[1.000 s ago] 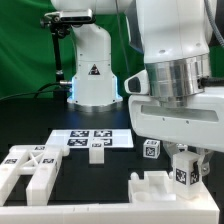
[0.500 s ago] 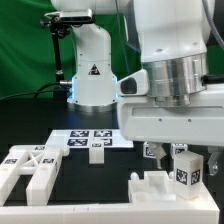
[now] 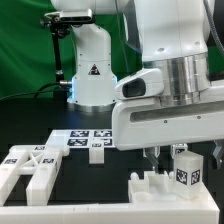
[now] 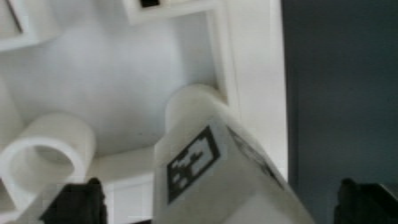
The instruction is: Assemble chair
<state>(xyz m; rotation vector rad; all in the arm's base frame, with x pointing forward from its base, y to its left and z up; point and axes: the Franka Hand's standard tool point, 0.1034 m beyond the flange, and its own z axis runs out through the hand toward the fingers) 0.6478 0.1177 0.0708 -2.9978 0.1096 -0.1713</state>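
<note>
In the exterior view a small upright white block (image 3: 183,168) with a black-and-white tag stands on a larger notched white chair piece (image 3: 158,190) at the front right. My gripper (image 3: 184,153) hangs straight over it, mostly hidden under the big white hand. In the wrist view the gripper (image 4: 224,203) is open. Its dark fingertips (image 4: 79,202) stand wide apart on either side of the tagged block (image 4: 217,160), with a gap on each side. Beneath the block lies the white chair piece (image 4: 125,90).
A wide white chair piece (image 3: 30,170) with crossed ribs lies at the front on the exterior view's left. The marker board (image 3: 92,138) lies at mid-table with a small white block (image 3: 97,152) at its front edge. The robot base (image 3: 92,75) stands behind.
The jaws have spread apart and let go of the tagged block, which stays standing on the notched piece. The hand now hides the small tagged cube behind it.
</note>
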